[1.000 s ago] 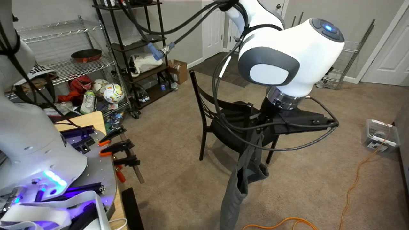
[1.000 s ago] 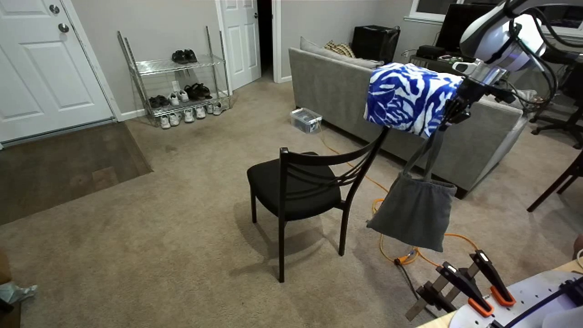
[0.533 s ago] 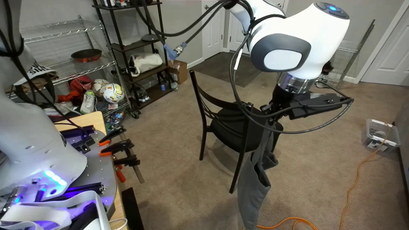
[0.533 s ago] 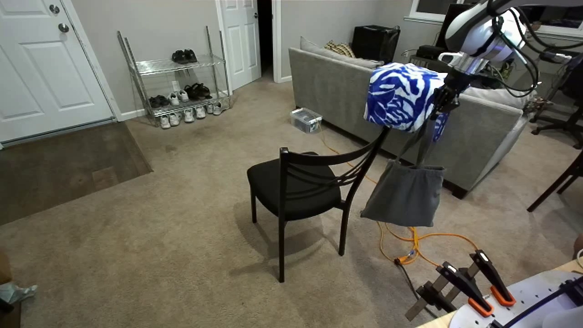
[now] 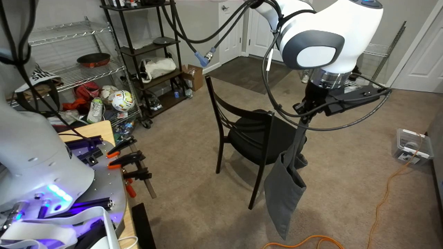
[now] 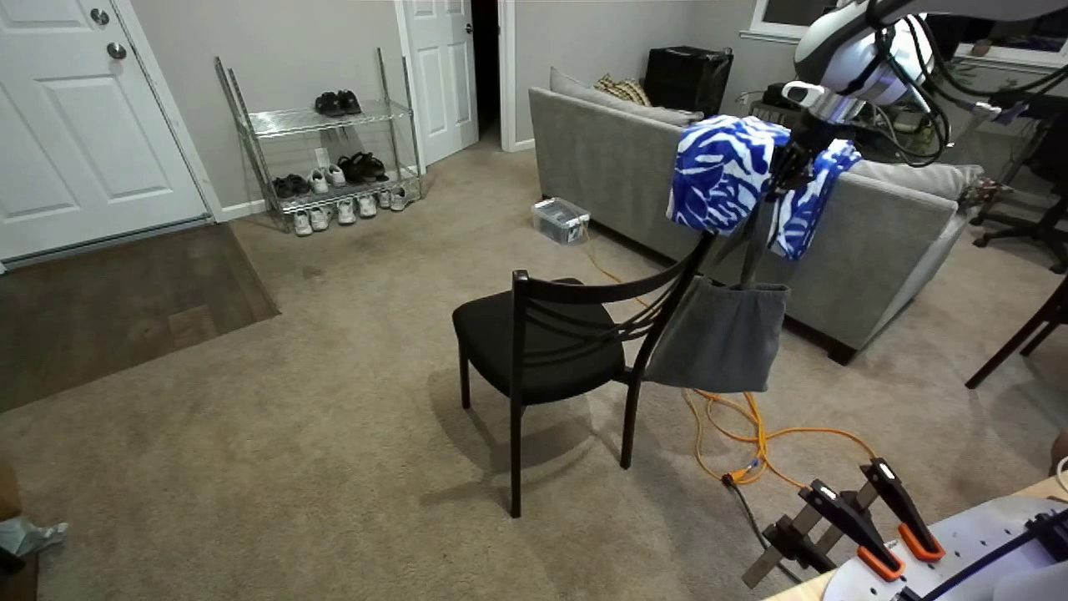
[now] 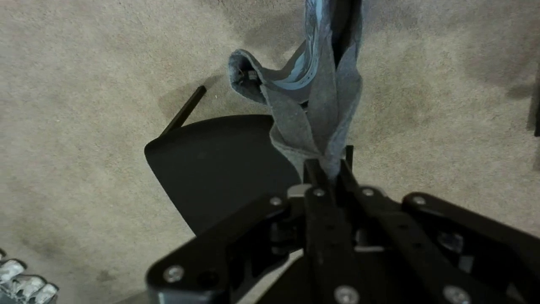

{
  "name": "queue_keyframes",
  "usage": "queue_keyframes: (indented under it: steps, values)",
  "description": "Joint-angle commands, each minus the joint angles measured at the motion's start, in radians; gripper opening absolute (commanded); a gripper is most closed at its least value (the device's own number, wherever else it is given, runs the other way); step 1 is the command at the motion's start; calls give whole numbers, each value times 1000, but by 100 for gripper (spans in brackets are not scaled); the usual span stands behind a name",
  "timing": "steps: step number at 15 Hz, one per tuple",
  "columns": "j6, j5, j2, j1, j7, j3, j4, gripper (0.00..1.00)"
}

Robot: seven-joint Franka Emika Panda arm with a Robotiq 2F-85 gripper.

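A grey cloth bag point(image 5: 284, 188) hangs by its straps from my gripper point(image 7: 330, 169), which is shut on them. In the wrist view the straps run up from between the fingertips, and the bag point(image 7: 327, 80) opens beyond, its mouth partly spread. A black chair point(image 6: 546, 346) with a slatted back stands on the carpet close by. One edge of the bag point(image 6: 722, 338) passes behind the chair's back post in an exterior view. Below the gripper, to the left in the wrist view, lies the chair's dark seat point(image 7: 223, 164). Whether bag and chair touch, I cannot tell.
Behind the gripper is a grey sofa point(image 6: 609, 146) with a blue-and-white towel point(image 6: 719, 171) over its back. An orange cord point(image 6: 761, 434) and a clear bin point(image 6: 561, 221) are on the floor. Black clamps point(image 5: 126, 159) jut from the table beside the robot base.
My gripper has risen and carried the bag along, rightward in one exterior picture and leftward in another. The bag now overlaps the chair's post. The grip has stayed shut; the chair has not moved.
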Motion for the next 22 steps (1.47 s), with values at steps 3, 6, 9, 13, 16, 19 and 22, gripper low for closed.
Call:
queue_keyframes:
  steps: [3,6,9,13,16,19,22]
  values:
    - [24,-18,36,3,27,41,86,2]
    - [30,-21,32,17,19,58,86,2]
    - [39,-21,18,36,8,81,67,2]
    - [29,-18,-1,60,-8,112,44,2]
    - [18,-20,-40,62,-34,124,-11,2]
    - [14,-13,-75,48,-45,122,-58,2]
    - [15,-7,-117,31,-68,121,-114,2]
